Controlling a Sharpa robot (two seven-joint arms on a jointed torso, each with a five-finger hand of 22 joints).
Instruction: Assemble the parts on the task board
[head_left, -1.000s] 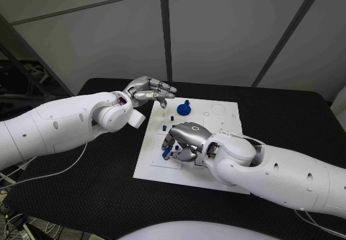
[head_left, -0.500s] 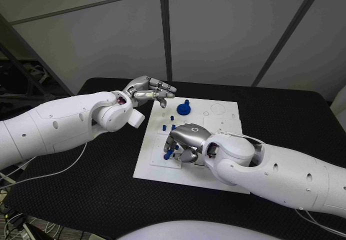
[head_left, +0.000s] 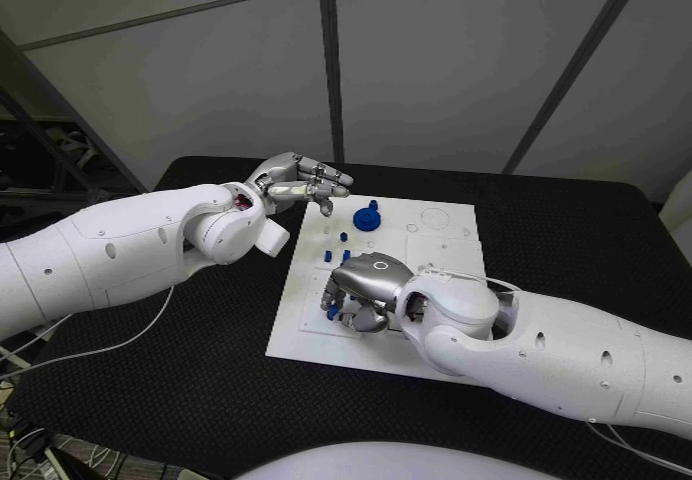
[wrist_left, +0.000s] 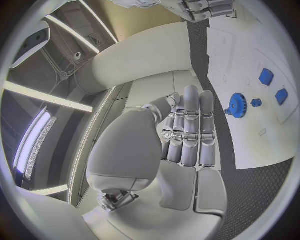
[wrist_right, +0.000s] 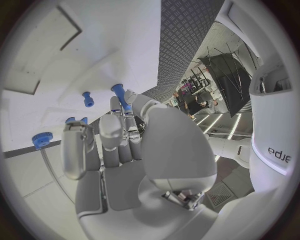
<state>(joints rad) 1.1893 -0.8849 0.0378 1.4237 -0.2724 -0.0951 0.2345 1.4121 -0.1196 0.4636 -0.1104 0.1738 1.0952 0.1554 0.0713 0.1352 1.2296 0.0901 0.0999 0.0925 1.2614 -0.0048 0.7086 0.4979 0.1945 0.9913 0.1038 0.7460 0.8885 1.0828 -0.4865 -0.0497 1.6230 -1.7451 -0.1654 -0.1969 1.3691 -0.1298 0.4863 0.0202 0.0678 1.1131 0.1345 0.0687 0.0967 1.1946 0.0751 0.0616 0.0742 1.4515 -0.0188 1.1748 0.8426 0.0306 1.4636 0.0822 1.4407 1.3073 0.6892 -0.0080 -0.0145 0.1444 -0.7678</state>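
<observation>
Right hand (head_left: 364, 290) low over the white task board (head_left: 433, 355), fingers curled around a small blue peg (wrist_right: 120, 96), left hand (head_left: 300, 183) beside the board's far corner, fingers together, holding nothing, blue gear (head_left: 369, 215) near it

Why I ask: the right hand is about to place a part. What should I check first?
1. Left hand out of the way: ok. It hovers by the far corner of the white task board, fingers straight, holding nothing.
2. Round blue toothed gear free of both hands: ok.
3. Right hand has a firm grip on the long blue peg: cannot tell. The peg lies between the fingertips, but contact is unclear.
4. Short blue peg seated upright on the board: ok.
5. Target hole free: cannot tell. The right hand covers that part of the board.
</observation>
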